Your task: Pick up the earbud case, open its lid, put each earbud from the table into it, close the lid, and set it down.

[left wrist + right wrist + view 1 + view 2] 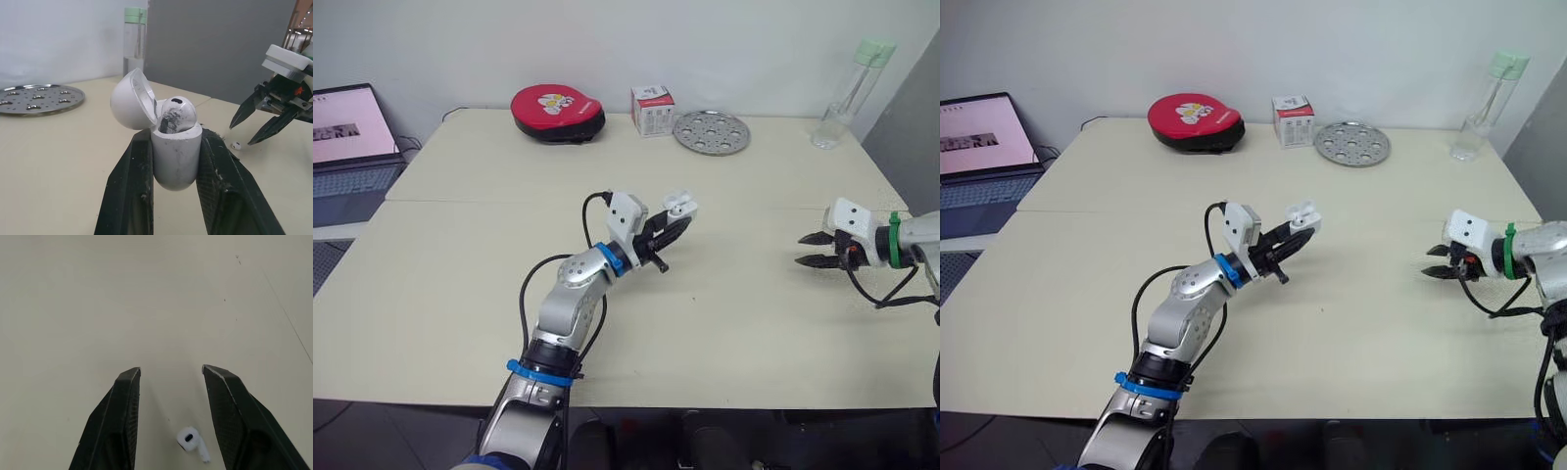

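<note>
My left gripper (677, 219) is shut on the white earbud case (176, 155) and holds it above the middle of the table (744, 323). The case's lid (131, 94) is hinged open. One white earbud (177, 113) sits in the case. A second white earbud (191, 441) lies on the table to the right. My right gripper (802, 250) hovers open just over it, with the earbud between its fingers and closer to one of them. The left wrist view also shows the right gripper (243, 133) and the loose earbud (236, 145) under it.
Along the table's far edge stand a red round pouch (556, 111), a small white box (652, 110), a perforated metal plate (711, 131) and a clear bottle with a green cap (850, 96). A laptop (347, 147) sits off the left side.
</note>
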Action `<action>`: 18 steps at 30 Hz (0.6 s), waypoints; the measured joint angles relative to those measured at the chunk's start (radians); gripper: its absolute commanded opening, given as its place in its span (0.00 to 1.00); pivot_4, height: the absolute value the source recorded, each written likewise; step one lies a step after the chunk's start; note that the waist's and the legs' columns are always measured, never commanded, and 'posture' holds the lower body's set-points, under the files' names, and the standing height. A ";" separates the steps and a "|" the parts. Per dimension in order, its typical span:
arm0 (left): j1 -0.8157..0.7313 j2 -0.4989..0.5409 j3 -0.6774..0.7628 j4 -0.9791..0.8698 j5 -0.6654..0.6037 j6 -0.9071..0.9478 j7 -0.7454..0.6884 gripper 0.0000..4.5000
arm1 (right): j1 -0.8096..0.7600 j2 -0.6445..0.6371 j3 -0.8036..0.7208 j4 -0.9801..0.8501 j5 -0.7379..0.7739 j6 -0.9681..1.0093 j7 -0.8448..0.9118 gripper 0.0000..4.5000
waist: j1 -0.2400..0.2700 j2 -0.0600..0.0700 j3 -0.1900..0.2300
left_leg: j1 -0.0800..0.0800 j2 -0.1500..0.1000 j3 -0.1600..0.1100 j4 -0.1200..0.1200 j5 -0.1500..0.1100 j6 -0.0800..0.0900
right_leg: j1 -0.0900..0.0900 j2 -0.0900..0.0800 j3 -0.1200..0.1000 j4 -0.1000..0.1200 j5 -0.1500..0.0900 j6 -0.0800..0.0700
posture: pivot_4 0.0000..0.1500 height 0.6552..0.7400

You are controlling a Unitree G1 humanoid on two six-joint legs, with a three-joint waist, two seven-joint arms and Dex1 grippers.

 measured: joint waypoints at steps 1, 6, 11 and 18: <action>0.005 0.000 -0.001 -0.004 0.001 0.000 0.001 0.17 | -0.028 0.008 0.011 0.051 -0.033 -0.046 0.006 0.46 | 0.000 0.000 0.000 | 0.000 0.000 0.000 0.000 0.000 0.000 | 0.000 0.000 0.000 0.000 0.001 -0.001 | 1.00 1.00; 0.018 0.001 -0.002 -0.029 0.007 0.003 0.015 0.17 | -0.134 0.054 0.069 0.248 -0.172 -0.204 0.014 0.46 | 0.002 0.000 0.000 | 0.000 0.001 0.000 0.000 0.000 0.000 | 0.000 -0.002 0.000 0.001 0.002 -0.003 | 1.00 1.00; 0.030 0.006 -0.001 -0.050 0.008 0.010 0.028 0.17 | -0.178 0.072 0.106 0.375 -0.286 -0.261 -0.021 0.46 | 0.005 0.000 0.000 | 0.000 0.002 0.002 0.001 0.000 0.000 | 0.000 -0.005 0.001 0.001 0.002 -0.003 | 1.00 1.00; 0.042 0.016 0.000 -0.077 0.008 0.029 0.044 0.17 | -0.212 0.081 0.107 0.437 -0.348 -0.269 -0.079 0.46 | 0.005 0.000 0.000 | 0.001 0.001 0.002 0.001 0.000 0.000 | 0.001 -0.008 0.001 0.002 0.002 -0.003 | 1.00 1.00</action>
